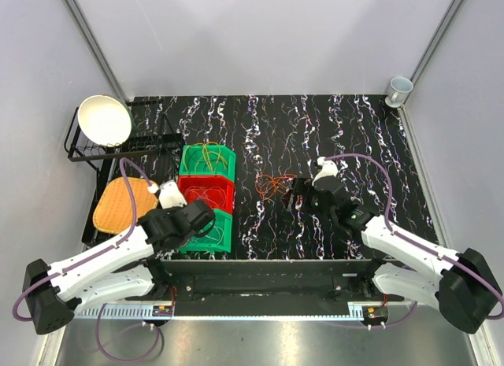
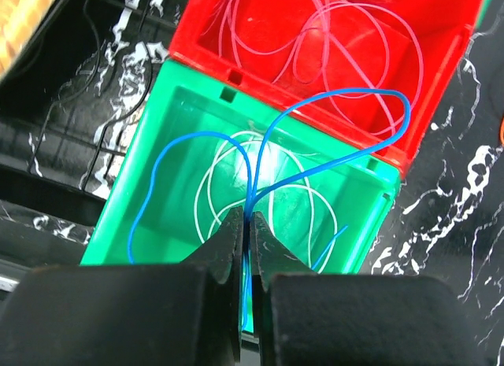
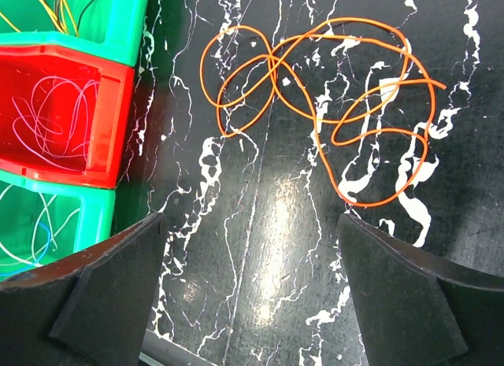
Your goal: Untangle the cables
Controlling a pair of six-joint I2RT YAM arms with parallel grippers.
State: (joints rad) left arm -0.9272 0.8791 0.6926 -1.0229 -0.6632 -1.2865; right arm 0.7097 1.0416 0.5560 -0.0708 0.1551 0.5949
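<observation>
1. we see the table (image 3: 472, 90) as glossy black with white marble-like veins that catch the light.
2. the red bin (image 2: 449, 75) and the green bin (image 2: 150, 169) touching it look like smooth, shiny plastic.
3. the orange cable (image 3: 315, 106) right of the red bin and the blue cable (image 2: 354, 91) look smooth-coated.
4. the right gripper (image 3: 250, 220) has matt black fingers (image 3: 102, 295).
5. left of the red bin, the rack (image 1: 150, 143) is thin black wire.

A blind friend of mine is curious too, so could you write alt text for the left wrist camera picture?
The left arm's fingers are pinched shut on a thin blue cable, whose loops spread above an open green bin holding white cable. Behind it, a red bin holds pink cable.
</observation>
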